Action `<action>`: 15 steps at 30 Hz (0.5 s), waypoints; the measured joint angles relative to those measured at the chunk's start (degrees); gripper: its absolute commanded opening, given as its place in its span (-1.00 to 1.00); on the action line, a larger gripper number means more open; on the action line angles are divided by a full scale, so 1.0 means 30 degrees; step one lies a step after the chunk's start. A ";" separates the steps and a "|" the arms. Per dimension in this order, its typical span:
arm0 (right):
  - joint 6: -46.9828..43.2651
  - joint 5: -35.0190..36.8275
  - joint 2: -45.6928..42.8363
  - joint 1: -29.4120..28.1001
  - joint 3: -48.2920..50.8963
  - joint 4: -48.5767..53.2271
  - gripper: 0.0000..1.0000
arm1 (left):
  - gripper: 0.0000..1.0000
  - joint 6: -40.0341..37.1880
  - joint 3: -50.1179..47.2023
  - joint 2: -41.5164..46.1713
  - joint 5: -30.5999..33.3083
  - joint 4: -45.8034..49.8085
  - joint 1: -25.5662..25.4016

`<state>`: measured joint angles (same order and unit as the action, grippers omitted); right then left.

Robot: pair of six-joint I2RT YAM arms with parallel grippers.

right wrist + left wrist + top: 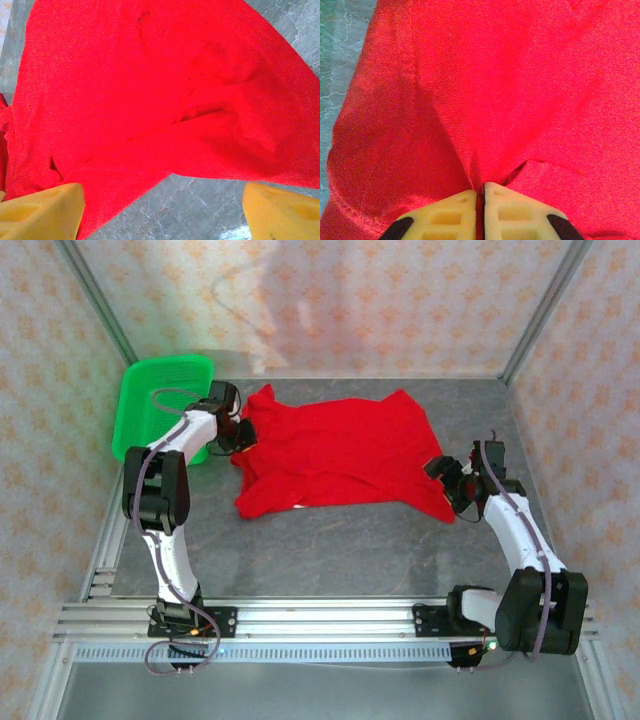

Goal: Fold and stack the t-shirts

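1. top view: the red t-shirt (335, 455) lay spread at the table (350, 550) centre, with bare grey room along its 6 o'clock edge. a green basket (150, 405) stood at 10 o'clock, just beside the left gripper (240, 435). the right gripper (445, 475) sat at the shirt's 4 o'clock corner.
2. left wrist: the fingers (450, 215) were nearly closed, pinching a fold of cloth.
3. right wrist: the fingers (45, 210) stood wide apart over the hem, holding nothing.
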<state>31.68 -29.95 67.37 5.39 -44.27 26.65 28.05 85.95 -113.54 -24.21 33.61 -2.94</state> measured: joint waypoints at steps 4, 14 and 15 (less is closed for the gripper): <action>0.0000 -0.0007 0.0197 0.0000 0.0000 -0.0007 0.65 | -0.53 -0.0051 -0.0430 0.0000 -0.0313 -0.0007 -0.0007; 0.0138 -0.0015 0.0561 0.0000 0.0000 0.0044 0.65 | -0.56 -0.0066 -0.0743 -0.0102 -0.0648 -0.0007 -0.0022; 0.0146 -0.0015 0.0561 0.0000 0.0000 0.0044 0.65 | -0.58 -0.0117 -0.0743 -0.0153 -0.0641 0.0000 -0.0022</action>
<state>32.12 -30.00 69.06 5.39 -44.27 26.79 27.70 83.72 -113.99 -26.13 33.61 -3.01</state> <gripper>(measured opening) 0.826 0.222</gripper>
